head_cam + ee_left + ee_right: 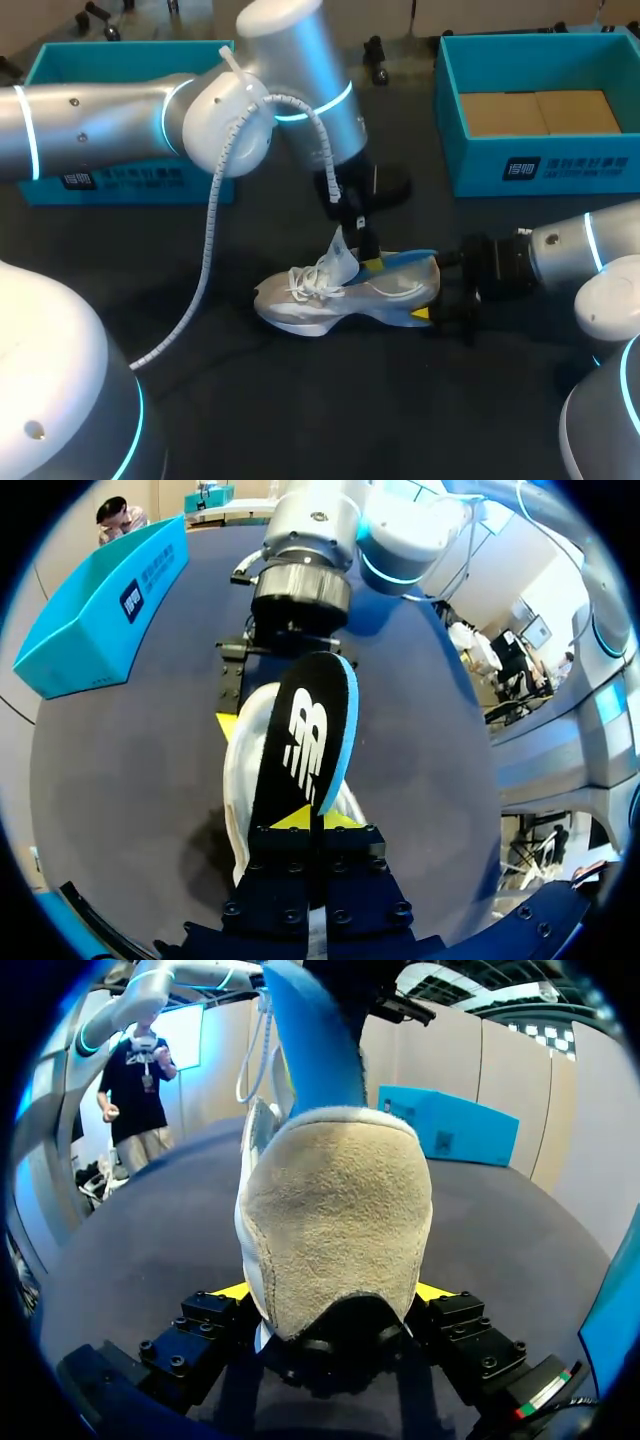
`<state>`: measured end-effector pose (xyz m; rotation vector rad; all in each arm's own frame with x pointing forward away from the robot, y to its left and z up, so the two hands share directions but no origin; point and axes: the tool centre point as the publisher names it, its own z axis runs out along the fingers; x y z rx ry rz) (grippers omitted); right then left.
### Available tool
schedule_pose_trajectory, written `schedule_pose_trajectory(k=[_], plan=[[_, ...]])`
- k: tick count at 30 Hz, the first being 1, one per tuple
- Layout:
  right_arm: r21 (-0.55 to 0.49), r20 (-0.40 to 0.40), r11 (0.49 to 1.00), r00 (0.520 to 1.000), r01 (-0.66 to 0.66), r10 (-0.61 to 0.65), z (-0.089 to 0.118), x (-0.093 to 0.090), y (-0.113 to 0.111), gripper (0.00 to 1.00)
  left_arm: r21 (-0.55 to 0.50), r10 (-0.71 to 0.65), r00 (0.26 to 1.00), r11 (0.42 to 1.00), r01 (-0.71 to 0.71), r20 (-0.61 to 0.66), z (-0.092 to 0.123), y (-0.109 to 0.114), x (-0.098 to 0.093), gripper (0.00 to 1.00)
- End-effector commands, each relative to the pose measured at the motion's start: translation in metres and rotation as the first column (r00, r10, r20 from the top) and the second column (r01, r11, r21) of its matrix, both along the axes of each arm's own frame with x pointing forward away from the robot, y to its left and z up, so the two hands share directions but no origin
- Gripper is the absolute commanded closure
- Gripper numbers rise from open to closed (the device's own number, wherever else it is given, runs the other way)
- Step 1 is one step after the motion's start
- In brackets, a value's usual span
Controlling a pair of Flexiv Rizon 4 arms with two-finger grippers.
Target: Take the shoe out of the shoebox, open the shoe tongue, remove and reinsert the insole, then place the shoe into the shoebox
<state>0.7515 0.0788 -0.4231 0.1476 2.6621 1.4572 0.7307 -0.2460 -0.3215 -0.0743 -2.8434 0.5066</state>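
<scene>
Shoe lies left-right, toe left; insole along it.

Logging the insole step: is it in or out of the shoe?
Partly out: left gripper holds the insole near its middle, one end above the shoe; the other is inside.

The left arm and the right arm are thick silver-white tubes with thin cyan rings at the joints. A white spiral cable runs along the left arm. The left hand and the right hand are black blocks with small screws and yellow fingertips.
</scene>
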Motion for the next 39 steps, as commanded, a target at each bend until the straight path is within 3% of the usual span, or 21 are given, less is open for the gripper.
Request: schedule_pose_trajectory(k=[1,9,11,17,18,19,29,39], plan=[[-0.002,0.001,1.0,1.0,0.002,-0.002,-0.002,0.0,0.001,1.0,-0.002,-0.004,1.0,1.0,0.004,-0.001,0.0,-0.009,-0.002,1.0],[-0.002,0.001,1.0,1.0,0.002,-0.002,-0.002,0.0,0.001,1.0,-0.041,-0.024,1.0,0.999,0.024,0.016,0.002,-0.008,-0.006,1.0],[-0.002,0.001,1.0,1.0,0.002,-0.002,-0.002,0.0,0.001,1.0,-0.055,-0.025,0.999,0.998,0.026,0.03,0.003,-0.008,-0.006,0.84],[-0.002,0.001,1.0,1.0,0.002,-0.002,-0.002,0.0,0.001,1.0,-0.098,-0.018,0.998,0.995,0.023,0.054,0.003,-0.01,-0.004,0.67],[-0.002,0.001,1.0,1.0,0.002,-0.002,-0.002,0.0,0.001,1.0,-0.111,-0.015,0.998,0.994,0.021,0.056,0.004,-0.01,-0.004,0.63],[-0.002,0.001,1.0,1.0,0.002,-0.002,-0.002,0.0,0.001,1.0,-0.121,-0.018,0.998,0.992,0.026,0.061,0.005,-0.01,-0.004,0.52],[-0.002,0.001,1.0,1.0,0.002,-0.002,-0.002,0.0,0.001,1.0,-0.219,-0.022,0.996,0.975,0.042,0.092,0.011,-0.015,-0.012,0.53],[-0.002,0.001,1.0,1.0,0.002,-0.002,-0.002,0.0,0.001,1.0,-0.276,-0.021,0.966,0.956,0.094,0.258,0.016,-0.022,-0.021,0.52]])
